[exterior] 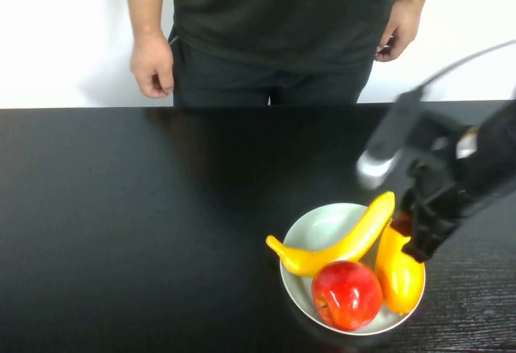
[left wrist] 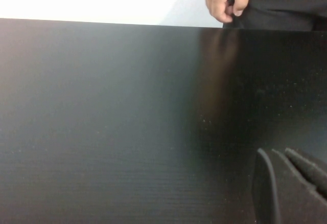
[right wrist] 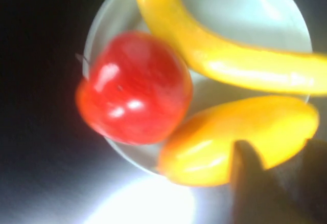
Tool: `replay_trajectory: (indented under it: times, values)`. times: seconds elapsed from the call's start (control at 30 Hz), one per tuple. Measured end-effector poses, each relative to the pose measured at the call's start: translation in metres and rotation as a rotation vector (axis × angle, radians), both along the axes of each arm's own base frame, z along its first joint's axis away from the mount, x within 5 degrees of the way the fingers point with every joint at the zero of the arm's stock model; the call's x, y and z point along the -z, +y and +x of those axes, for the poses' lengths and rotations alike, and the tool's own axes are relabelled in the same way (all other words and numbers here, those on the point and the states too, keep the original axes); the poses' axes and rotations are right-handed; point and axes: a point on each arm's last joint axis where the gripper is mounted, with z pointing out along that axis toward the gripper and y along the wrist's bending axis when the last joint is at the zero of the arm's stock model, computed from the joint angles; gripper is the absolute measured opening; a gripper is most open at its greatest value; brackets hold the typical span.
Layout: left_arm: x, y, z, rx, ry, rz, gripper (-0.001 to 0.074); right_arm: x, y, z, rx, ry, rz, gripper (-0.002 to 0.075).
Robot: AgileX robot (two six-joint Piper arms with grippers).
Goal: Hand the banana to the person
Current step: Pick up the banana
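- Where the scene is ordered by size, the black table (exterior: pixel 121 224) is met first; it fills most of the high view and its far edge runs below a white background.
- The person (exterior: pixel 274 31) is seen standing behind the far edge of the table, in a black shirt and dark trousers, with both bare hands hanging at the sides; the head is cut off by the frame.
- The right arm (exterior: pixel 476 159) is shown reaching in from the right side, above the right edge of the bowl.
- A pale bowl (exterior: pixel 318 228) is set on the near right part of the table, and three fruits are held in it.
- The banana (exterior: pixel 343 244) is laid in the bowl with its long axis diagonal: the tapered stem tip is pointed left and toward the robot, past the bowl's left rim, while the blunt end is raised toward the far right, near the right gripper.
- An oval yellow-orange fruit (exterior: pixel 399 272) is placed at the right of the bowl, and a red apple (exterior: pixel 347 295) at the near side, touching the banana.
- The right gripper (exterior: pixel 419 236) is held over the oval fruit, beside the banana's far end; whether its fingers are spread or closed cannot be told.
- The left gripper (left wrist: pixel 288 188) is glimpsed only in the left wrist view, well above bare table; its fingers are seen close together.
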Motion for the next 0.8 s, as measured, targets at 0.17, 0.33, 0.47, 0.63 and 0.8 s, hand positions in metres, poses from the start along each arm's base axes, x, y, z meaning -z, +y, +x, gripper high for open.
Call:
replay_trajectory:
  times: [0.17,0.33,0.47,0.63,0.8]
  values:
    - [0.0,0.0,0.0,0.0,0.0,0.0,-0.0004,0.023,0.016,0.02,-0.305,-0.05,-0.211,0.0368]
    - [0.0,0.0,0.0,0.0,0.0,0.0,-0.0004,0.049,0.023,0.034,-0.576,-0.09,-0.311,0.0459]
    - [0.0,0.0,0.0,0.0,0.0,0.0,-0.0004,0.066,0.031,0.044,-0.693,-0.126,-0.317,0.0468]
    - [0.0,0.0,0.0,0.0,0.0,0.0,-0.0004,0.087,0.038,0.054,-0.781,-0.132,-0.327,0.047]
    - [0.0,0.0,0.0,0.0,0.0,0.0,-0.0004,0.096,0.044,0.063,-0.856,-0.14,-0.346,0.047]
